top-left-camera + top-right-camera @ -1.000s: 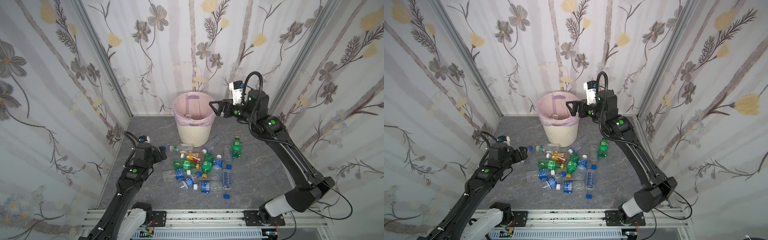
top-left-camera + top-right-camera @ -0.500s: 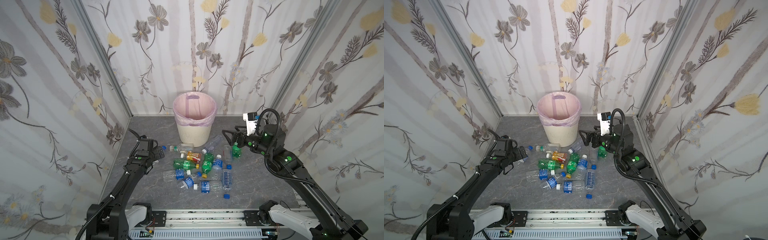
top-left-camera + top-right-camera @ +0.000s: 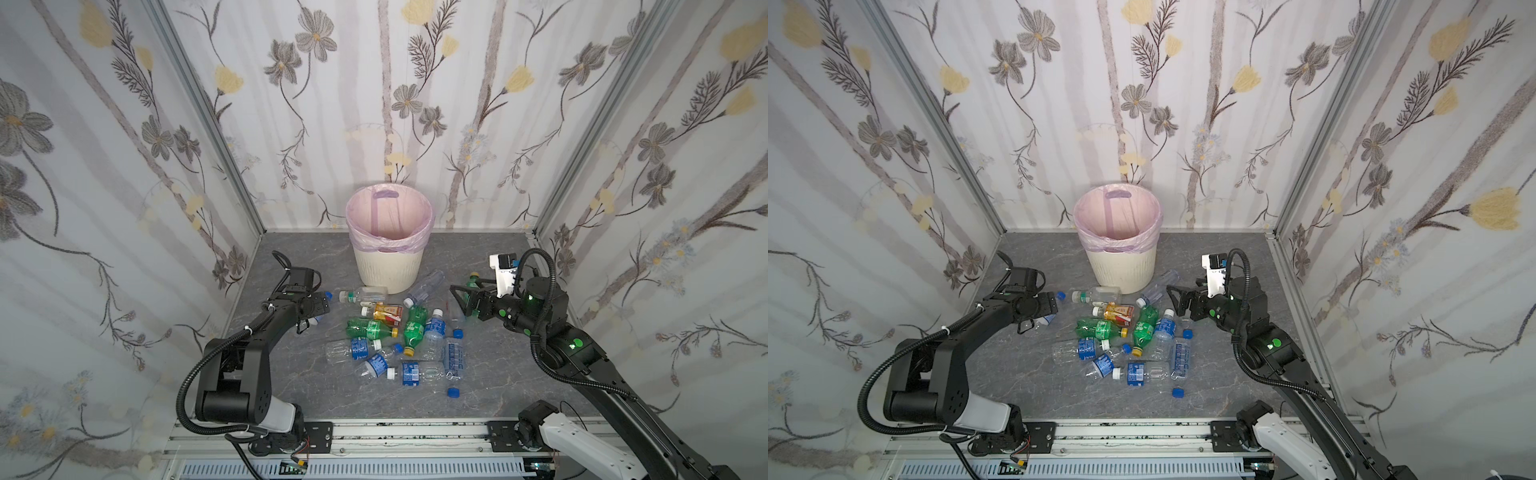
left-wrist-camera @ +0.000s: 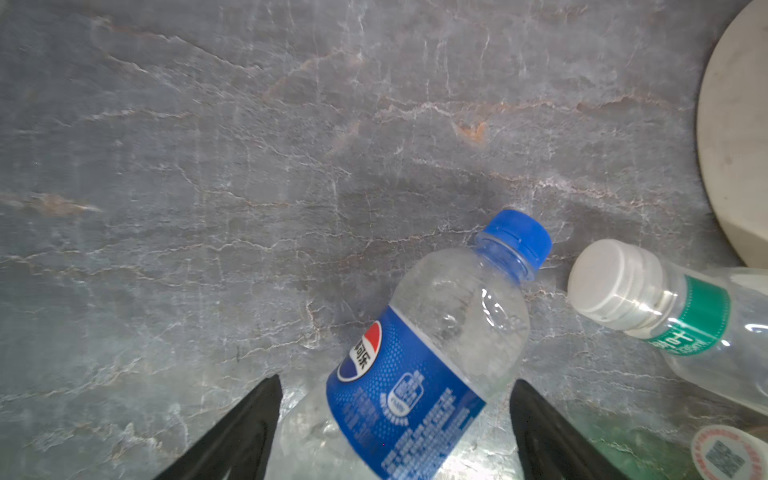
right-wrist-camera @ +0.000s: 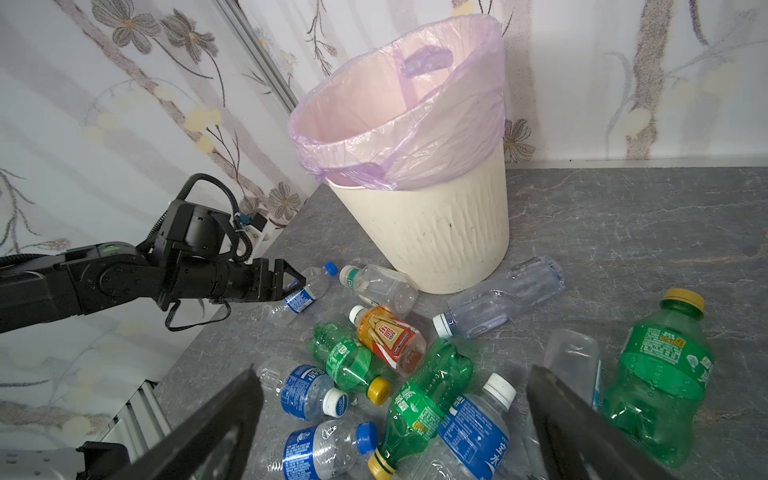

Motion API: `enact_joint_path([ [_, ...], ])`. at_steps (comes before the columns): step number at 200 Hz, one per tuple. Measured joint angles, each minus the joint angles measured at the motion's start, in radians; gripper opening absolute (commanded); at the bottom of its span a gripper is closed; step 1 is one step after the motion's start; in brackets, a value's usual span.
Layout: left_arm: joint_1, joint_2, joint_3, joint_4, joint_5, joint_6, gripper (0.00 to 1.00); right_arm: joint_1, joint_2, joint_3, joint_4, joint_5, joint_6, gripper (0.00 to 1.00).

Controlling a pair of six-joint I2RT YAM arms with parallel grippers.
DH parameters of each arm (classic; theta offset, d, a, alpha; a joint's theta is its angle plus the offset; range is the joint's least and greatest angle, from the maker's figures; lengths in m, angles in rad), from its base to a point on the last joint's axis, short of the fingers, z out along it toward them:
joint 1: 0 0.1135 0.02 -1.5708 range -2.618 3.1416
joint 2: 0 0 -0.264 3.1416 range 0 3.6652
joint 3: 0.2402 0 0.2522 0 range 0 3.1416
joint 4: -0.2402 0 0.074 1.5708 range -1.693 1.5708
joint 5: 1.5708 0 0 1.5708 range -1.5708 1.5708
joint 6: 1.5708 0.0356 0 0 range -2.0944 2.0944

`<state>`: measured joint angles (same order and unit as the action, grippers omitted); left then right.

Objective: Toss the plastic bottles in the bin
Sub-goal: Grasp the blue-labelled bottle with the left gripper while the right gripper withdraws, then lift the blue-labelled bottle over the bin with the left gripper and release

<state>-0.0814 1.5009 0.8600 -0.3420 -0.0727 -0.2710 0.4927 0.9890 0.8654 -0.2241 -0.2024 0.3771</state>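
Blue-labelled and clear, one small bottle [image 4: 419,374] is seen lying on its side low in the left wrist view, blue cap pointing toward the upper right of that frame. It is straddled by the left gripper [image 4: 392,380]. The jaws are set apart on either side of the label, and a strip of grey tabletop [image 4: 208,166] can be made out between one finger and the plastic, so no grip is judged to be made yet. A white-capped clear bottle [image 4: 685,324] lies just beside it at the right of the frame.

In both top views the plastic bottles [image 3: 399,332] are scattered at the centre of the floor, just below the bin [image 3: 386,272]. The bin stands upright at upper centre and no bottle can be made out inside it. The right gripper [image 3: 459,301] is held above the right edge of the pile, jaws spread wide and nothing between them.

The step in hand is judged to be the pick-up of the left-most bottle. The jaws must next be closed squarely on the label. A light, round bottle may be squirted out if it is pinched off-centre. It must then be raised above the lined rim before release.
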Motion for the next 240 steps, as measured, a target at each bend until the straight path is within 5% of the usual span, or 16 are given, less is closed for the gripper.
enact_joint_path([
  [177,-0.029,0.065,-0.037,0.024,0.045,-0.072,0.56,-0.001,-0.002,-0.063,0.0,0.037,0.015,1.0],
  [240,-0.03,-0.056,-0.058,0.023,0.046,-0.072,0.55,-0.002,-0.002,-0.065,-0.003,0.052,0.014,1.0],
])
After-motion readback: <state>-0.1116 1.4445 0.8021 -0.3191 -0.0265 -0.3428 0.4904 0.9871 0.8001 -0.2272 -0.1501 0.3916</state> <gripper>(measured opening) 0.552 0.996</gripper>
